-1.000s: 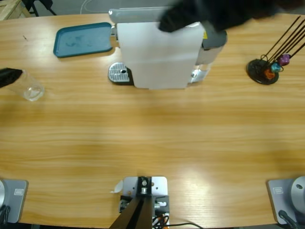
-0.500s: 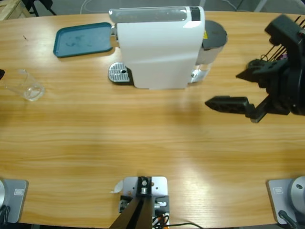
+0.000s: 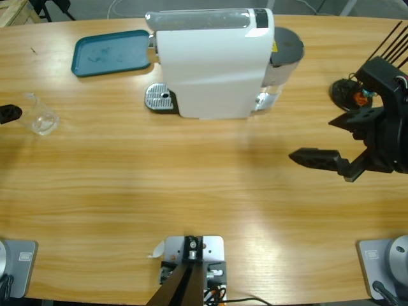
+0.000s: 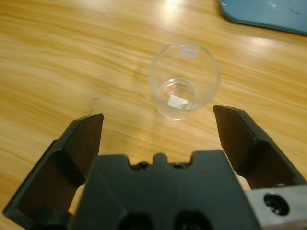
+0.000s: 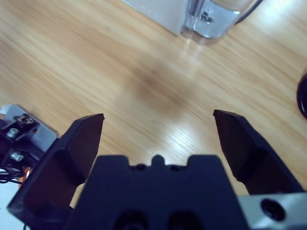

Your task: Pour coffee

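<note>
High view, right arm: my right gripper (image 3: 319,157) now hangs over bare counter (image 3: 191,191) right of the coffee machine (image 3: 213,64). A second ago a dark mass, probably this arm, covered the machine's top; half a second ago the arm was already out to the right, and it has since slid a little further right and toward the near edge.
High view, left arm: only a black tip of my left gripper (image 3: 9,113) shows at the left edge, just beside the clear glass (image 3: 42,118). A second ago it overlapped the glass; half a second ago it had nearly left the picture; now it is back in a little.
High view, glass: upright, same spot in all three pictures, well apart from the drip grate (image 3: 159,98).
High view, other items: teal tray (image 3: 111,53) behind the glass; capsule rack (image 3: 354,94) partly hidden by the right arm.
Left wrist view, jaws: spread wide, holding nothing. The glass (image 4: 184,86) stands beyond them, centred in the gap, not touched.
Left wrist view, coffee: none that I can see; the glass bottom looks clear and dry.
Right wrist view, jaws: spread wide, empty, over bare wood. The machine's clear water tank (image 5: 216,19) sits at the top edge.
Meaning for the task: the machine is freed and the glass untouched, so pouring has not begun. My judgement: the left jaws should next close on the glass and carry it to the grate.
</note>
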Motion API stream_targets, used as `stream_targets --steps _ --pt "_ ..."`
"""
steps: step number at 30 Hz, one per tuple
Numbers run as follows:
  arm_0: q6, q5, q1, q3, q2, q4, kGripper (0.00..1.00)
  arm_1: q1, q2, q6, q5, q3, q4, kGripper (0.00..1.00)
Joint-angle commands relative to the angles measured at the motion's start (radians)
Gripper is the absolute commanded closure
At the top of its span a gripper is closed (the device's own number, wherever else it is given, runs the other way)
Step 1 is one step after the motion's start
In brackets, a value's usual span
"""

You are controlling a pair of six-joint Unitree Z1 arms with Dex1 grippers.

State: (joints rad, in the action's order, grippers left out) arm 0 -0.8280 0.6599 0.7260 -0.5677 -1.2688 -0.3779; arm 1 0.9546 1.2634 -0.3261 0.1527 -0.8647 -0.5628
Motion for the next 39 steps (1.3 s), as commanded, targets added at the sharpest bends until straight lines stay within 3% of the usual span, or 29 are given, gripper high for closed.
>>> stream_targets --steps 1,20,23,25,27,28,29,31,39 --pt "0.020 0.000 -0.042 0.036 -0.138 0.122 0.000 -0.031 0.057 -0.019 0.037 0.022 0.008 0.000" --pt "0.031 0.019 -0.042 0.085 -0.276 0.318 0.023 -0.031 0.127 -0.021 0.027 0.012 0.031 0.000" --pt "0.038 0.034 -0.042 0.093 -0.285 0.333 0.210 -0.031 0.136 -0.025 0.027 0.011 0.032 0.000" --pt "0.061 0.032 -0.040 0.099 -0.294 0.348 0.477 -0.031 0.143 -0.025 0.025 0.008 0.032 0.000" --pt "0.082 0.032 -0.037 0.117 -0.288 0.372 0.605 -0.031 0.147 -0.025 0.025 0.007 0.032 0.000" --pt "0.097 0.032 -0.037 0.127 -0.285 0.383 0.737 -0.031 0.148 -0.025 0.025 0.007 0.032 0.000" --pt "0.101 0.032 -0.037 0.136 -0.285 0.395 0.773 -0.031 0.147 -0.025 0.025 0.007 0.031 0.000" --pt "0.102 0.033 -0.037 0.154 -0.284 0.414 0.997 -0.032 0.147 -0.025 0.025 0.011 0.030 0.000" --pt "0.113 0.042 -0.036 0.175 -0.219 0.442 0.967 -0.033 0.158 -0.034 0.021 0.015 0.051 0.000"
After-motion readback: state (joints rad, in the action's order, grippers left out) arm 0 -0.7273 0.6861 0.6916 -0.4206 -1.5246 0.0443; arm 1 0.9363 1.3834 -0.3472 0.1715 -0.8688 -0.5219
